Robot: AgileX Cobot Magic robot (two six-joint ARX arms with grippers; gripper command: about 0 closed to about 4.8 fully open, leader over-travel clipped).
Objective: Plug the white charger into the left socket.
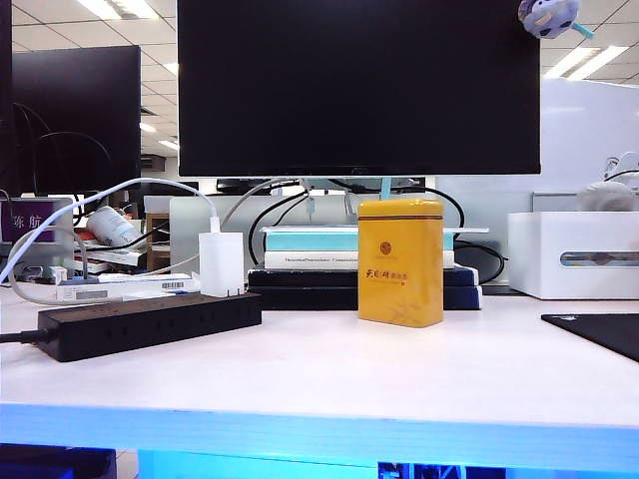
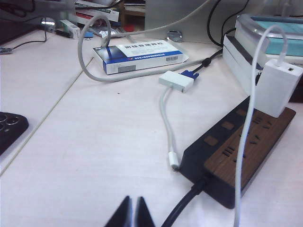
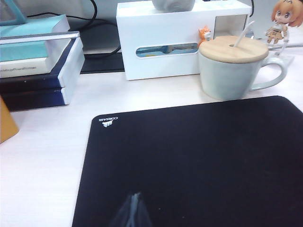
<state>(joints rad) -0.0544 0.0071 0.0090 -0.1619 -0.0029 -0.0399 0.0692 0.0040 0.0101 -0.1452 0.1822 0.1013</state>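
Your left gripper (image 2: 132, 211) hangs clenched on nothing above the white desk (image 2: 104, 156). Just ahead of its jaws and to one side lies the black power strip (image 2: 236, 151), cord end nearest. The white charger (image 2: 278, 87) stands plugged in at the strip's far end. Your right gripper (image 3: 132, 210) is also clenched and empty, over the black mouse pad (image 3: 189, 161), with a lidded mug (image 3: 232, 68) beyond.

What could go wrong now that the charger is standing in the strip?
1. The charger stands at the far end of the strip and looks upright, but it may not be fully seated.
2. Its cable drapes across the strip, where a moving arm could snag it.
3. Both tools, left and right, are shut and clear.
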